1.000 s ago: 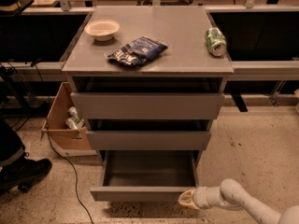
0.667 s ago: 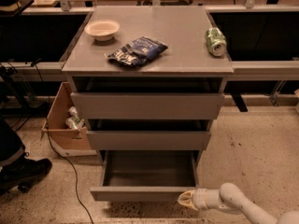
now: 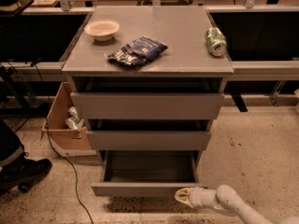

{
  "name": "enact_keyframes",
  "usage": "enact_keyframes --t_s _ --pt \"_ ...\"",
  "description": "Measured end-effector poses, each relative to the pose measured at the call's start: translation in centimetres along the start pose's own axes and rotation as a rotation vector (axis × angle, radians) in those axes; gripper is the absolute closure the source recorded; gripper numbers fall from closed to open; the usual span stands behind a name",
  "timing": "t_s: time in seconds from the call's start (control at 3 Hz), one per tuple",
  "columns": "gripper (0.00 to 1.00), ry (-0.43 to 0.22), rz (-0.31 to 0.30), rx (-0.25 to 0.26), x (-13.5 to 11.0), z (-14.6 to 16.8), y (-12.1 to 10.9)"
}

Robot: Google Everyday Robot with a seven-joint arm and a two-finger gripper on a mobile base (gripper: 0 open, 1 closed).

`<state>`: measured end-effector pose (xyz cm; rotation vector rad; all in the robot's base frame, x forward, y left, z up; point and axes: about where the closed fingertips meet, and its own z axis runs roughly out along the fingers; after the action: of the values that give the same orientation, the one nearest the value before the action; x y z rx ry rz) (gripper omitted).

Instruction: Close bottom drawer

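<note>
The bottom drawer [image 3: 140,189] is the lowest of three grey drawers and stands pulled out, its empty shallow tray open to view. Its slim flat front faces me near the floor. My gripper [image 3: 181,196] is at the lower right, low to the floor, with its pale tip right at the right end of the drawer's front. The white arm runs off to the bottom right corner. The middle drawer [image 3: 148,140] and the top drawer [image 3: 147,106] above also stick out a little.
On the cabinet top [image 3: 187,41] lie a white bowl [image 3: 102,30], a dark snack bag [image 3: 137,51] and a green can [image 3: 215,41]. A cardboard box [image 3: 63,120] with cans stands left of the cabinet. A person's shoe [image 3: 23,171] and a cable [image 3: 70,171] are on the floor at left.
The gripper has shifted slightly left along the drawer's front. The bottom drawer stands slightly less far out than before.
</note>
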<state>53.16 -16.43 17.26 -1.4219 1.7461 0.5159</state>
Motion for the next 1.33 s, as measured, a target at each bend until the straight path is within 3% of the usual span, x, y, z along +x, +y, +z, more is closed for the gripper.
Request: enact_keyframes --t_s 0.33,0.67,1.0,1.33 --pt "1.00 -0.043 -0.035 0.071 -1.2 2.8 -2.1" --pt "1.00 -0.044 -0.035 0.072 -1.3 2.8 -2.1" --pt "1.00 -0.073 -0.037 0.129 -2.6 5.7 -4.8" --pt "1.00 -0.076 -0.033 0.136 -2.5 5.9 -5.0"
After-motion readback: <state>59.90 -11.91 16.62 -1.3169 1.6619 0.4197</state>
